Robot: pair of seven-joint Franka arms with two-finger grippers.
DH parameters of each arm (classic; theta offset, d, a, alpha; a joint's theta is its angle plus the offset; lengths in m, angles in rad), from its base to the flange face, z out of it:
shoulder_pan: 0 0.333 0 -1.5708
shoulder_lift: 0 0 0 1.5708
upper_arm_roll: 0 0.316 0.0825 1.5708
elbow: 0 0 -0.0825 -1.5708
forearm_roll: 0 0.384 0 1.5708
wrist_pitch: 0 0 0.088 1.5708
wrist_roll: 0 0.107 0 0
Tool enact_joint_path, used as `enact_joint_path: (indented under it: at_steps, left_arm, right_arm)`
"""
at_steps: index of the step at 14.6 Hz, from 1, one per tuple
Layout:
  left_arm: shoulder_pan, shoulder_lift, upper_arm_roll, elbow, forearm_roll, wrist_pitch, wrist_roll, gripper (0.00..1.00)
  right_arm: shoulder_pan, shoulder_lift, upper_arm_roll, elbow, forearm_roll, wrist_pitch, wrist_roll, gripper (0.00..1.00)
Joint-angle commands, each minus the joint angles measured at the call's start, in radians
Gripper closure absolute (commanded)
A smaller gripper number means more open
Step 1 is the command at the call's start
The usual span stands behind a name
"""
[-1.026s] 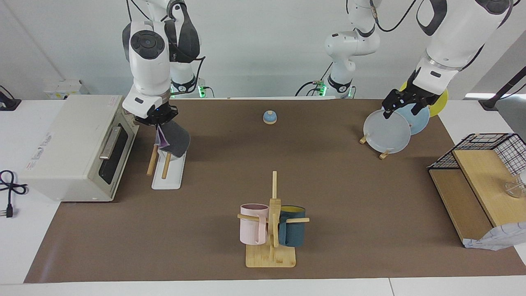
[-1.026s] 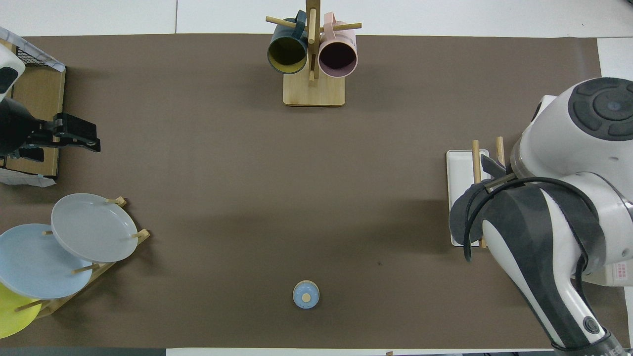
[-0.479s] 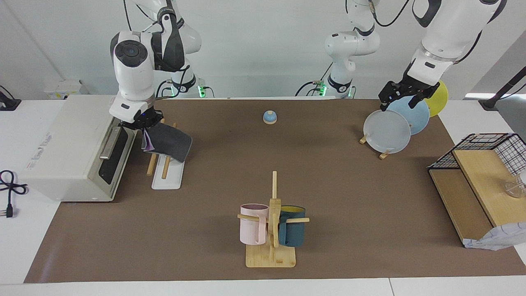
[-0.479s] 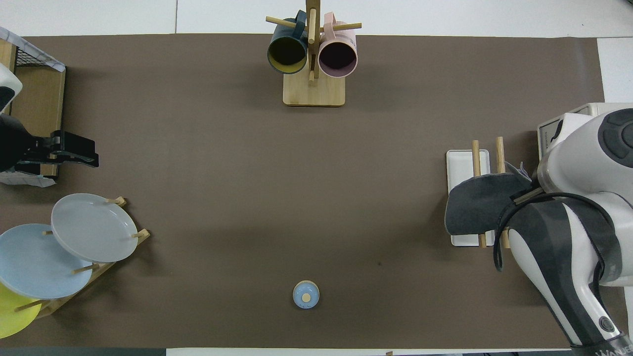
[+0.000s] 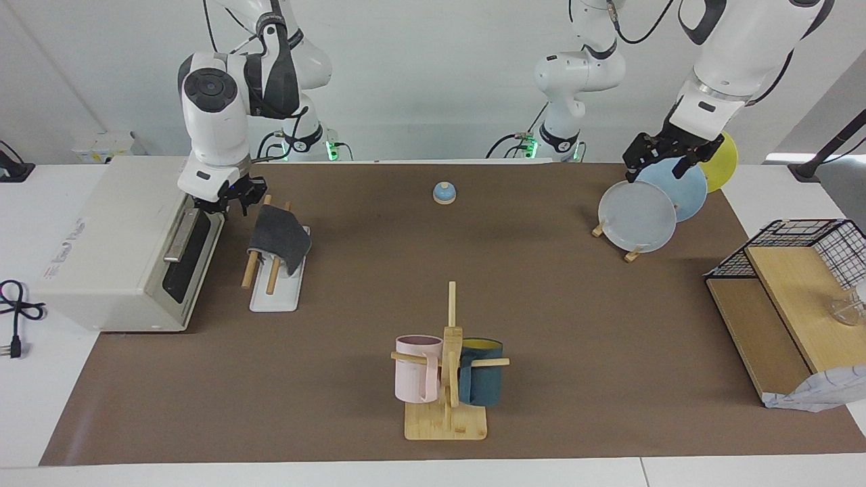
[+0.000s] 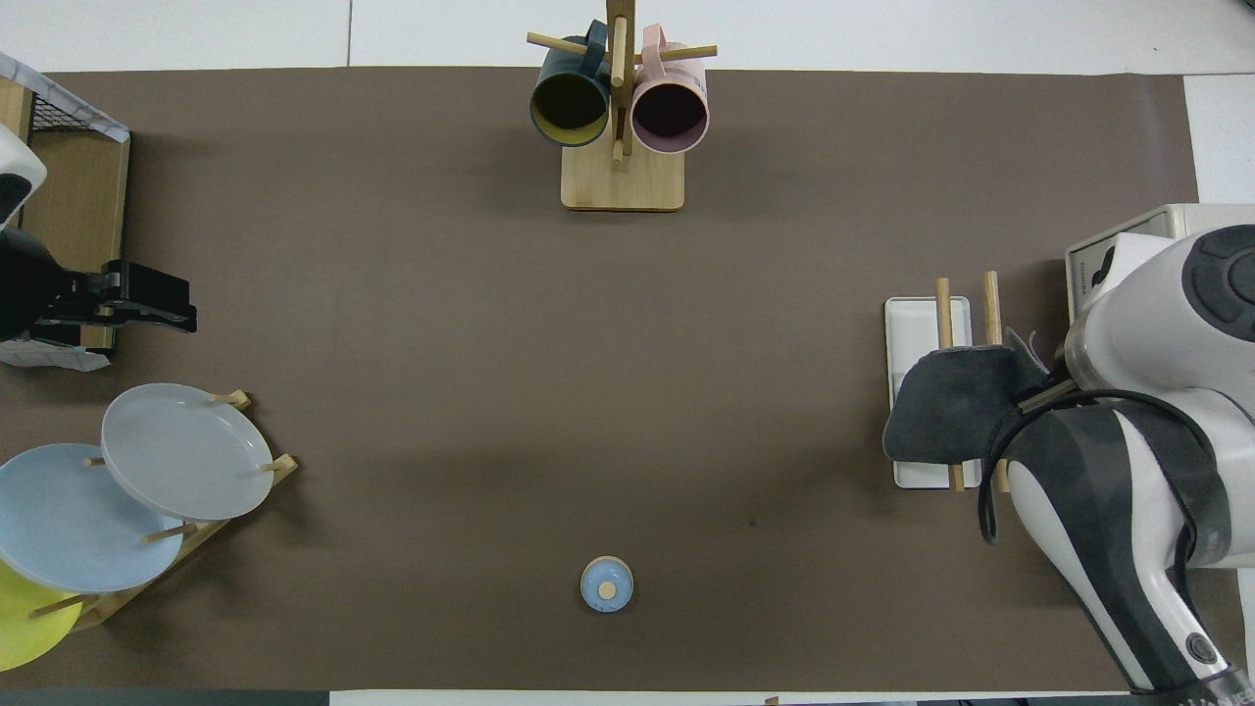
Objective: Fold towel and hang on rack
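Facing view: towel (image 5: 279, 235) is lying over rack (image 5: 274, 287); right gripper (image 5: 229, 201) is hovering beside rack, holding nothing; left gripper (image 5: 662, 164), spread wide, is waiting far from rack.

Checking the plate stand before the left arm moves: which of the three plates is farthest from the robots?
The grey plate, at the front of the plate stand. The light blue plate and yellow plate stand nearer the robots.

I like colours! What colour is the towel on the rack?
Dark grey. The towel shows best in the facing view.
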Motion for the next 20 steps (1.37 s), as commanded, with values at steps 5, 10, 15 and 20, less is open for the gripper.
enact_joint_path:
  at_steps: [5, 10, 15, 20]
  left_arm:
    - [0.008, -0.028, 0.003, -0.029, -0.006, 0.023, 0.012, 0.0]
    - [0.008, -0.029, 0.006, -0.029, -0.006, 0.014, 0.009, 0.0]
    - [0.008, -0.029, 0.008, -0.03, -0.006, 0.014, 0.009, 0.0]
    - [0.01, -0.029, 0.008, -0.029, -0.006, 0.014, 0.009, 0.0]
  right_arm:
    - [-0.033, 0.003, 0.009, 0.194, 0.164, -0.101, -0.004, 0.0]
    - [-0.071, 0.106, 0.009, 0.533, 0.225, -0.371, 0.198, 0.0]
    - [-0.054, 0.135, -0.001, 0.564, 0.196, -0.379, 0.218, 0.0]
    - [-0.054, 0.136, -0.001, 0.559, 0.209, -0.368, 0.235, 0.0]
